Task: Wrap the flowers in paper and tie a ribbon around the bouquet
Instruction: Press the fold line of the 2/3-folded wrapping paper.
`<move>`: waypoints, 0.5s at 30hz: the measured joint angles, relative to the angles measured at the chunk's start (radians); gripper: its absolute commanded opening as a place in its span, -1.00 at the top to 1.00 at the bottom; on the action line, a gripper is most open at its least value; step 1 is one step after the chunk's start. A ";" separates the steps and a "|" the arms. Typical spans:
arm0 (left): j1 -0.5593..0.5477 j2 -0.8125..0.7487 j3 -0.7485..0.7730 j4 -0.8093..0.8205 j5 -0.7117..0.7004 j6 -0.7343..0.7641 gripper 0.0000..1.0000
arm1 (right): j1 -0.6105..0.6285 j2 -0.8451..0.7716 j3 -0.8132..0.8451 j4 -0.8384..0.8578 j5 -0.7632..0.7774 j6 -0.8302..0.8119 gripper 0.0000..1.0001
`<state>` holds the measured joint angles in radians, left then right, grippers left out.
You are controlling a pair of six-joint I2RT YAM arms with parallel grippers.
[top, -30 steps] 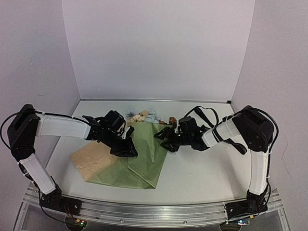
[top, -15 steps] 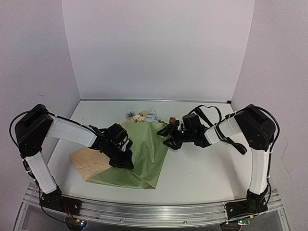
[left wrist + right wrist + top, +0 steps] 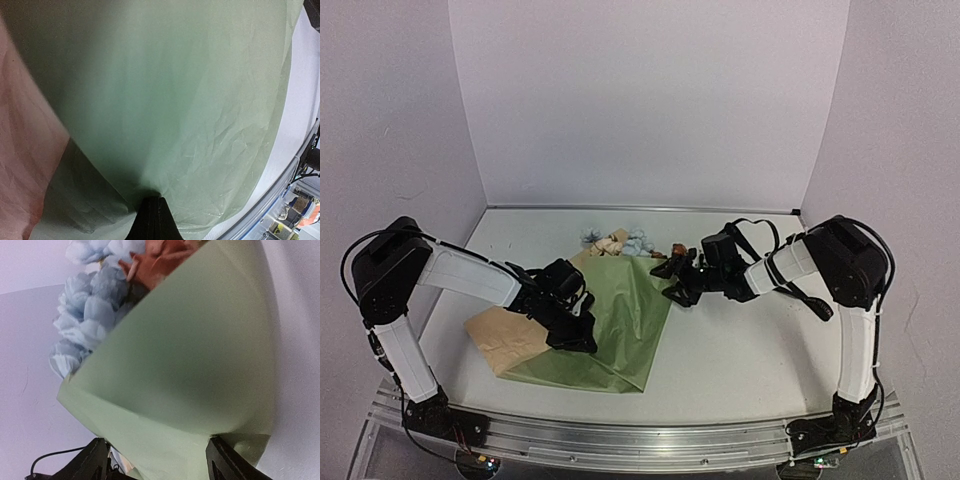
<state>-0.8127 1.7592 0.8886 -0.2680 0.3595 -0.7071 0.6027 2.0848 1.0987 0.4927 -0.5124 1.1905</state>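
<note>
**A:** From the top view, the paper (image 3: 625, 310) sprawls across the middle of the table (image 3: 750, 350), olive face up. Its tan reverse (image 3: 505, 338) is turned out on the 9 o'clock side.

**B:** And the flowers (image 3: 620, 242) lie at the sheet's 12 o'clock edge. The heads poke past it toward the back wall (image 3: 640, 100): pale blue, cream and one brownish-orange.

**A:** Now the left gripper (image 3: 582, 340). It's down low on the sheet, about 7 o'clock from its centre, near where green meets tan.

**B:** Its wrist camera tells the story. The two fingers (image 3: 150, 220) are pressed tight together, and the creases in the paper run straight into the tips. That's a pinch on the paper.

**A:** Across to the right gripper (image 3: 667, 283), at the sheet's 2 o'clock corner, just beside that brownish-orange head.

**B:** The jaws are well apart over there. From its own camera, a raised green edge of the paper stands between the two fingers (image 3: 95, 460). I can't tell whether either one touches it. In that view the blue heads bunch at 10 o'clock and the orange one sits up at 12.
</note>
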 measured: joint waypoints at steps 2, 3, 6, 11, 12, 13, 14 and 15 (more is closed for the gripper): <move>0.000 0.000 0.000 0.000 0.000 0.000 1.00 | -0.019 0.027 0.017 -0.005 0.003 0.009 -0.40; 0.000 0.000 0.000 0.000 0.000 0.000 1.00 | -0.028 0.042 0.029 -0.009 0.004 0.015 -0.40; 0.000 0.000 0.000 0.003 -0.002 0.001 1.00 | -0.043 0.073 0.073 -0.017 0.005 0.028 -0.40; 0.000 0.000 0.000 0.003 -0.002 0.003 1.00 | -0.055 0.087 0.115 -0.057 0.035 0.030 -0.41; 0.000 0.000 0.000 0.003 -0.002 0.003 1.00 | -0.056 0.090 0.125 -0.067 0.041 0.030 -0.41; -0.001 0.000 0.000 0.003 -0.002 0.004 1.00 | -0.058 0.093 0.135 -0.077 0.047 0.030 -0.42; -0.001 0.000 0.000 0.003 -0.003 0.004 1.00 | -0.061 0.097 0.147 -0.088 0.053 0.030 -0.42; -0.001 0.000 0.000 0.003 -0.003 0.004 1.00 | -0.066 0.102 0.162 -0.100 0.059 0.030 -0.42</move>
<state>-0.8135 1.7592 0.8886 -0.2649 0.3566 -0.7033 0.5363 2.1870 1.2611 0.3929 -0.4535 1.2201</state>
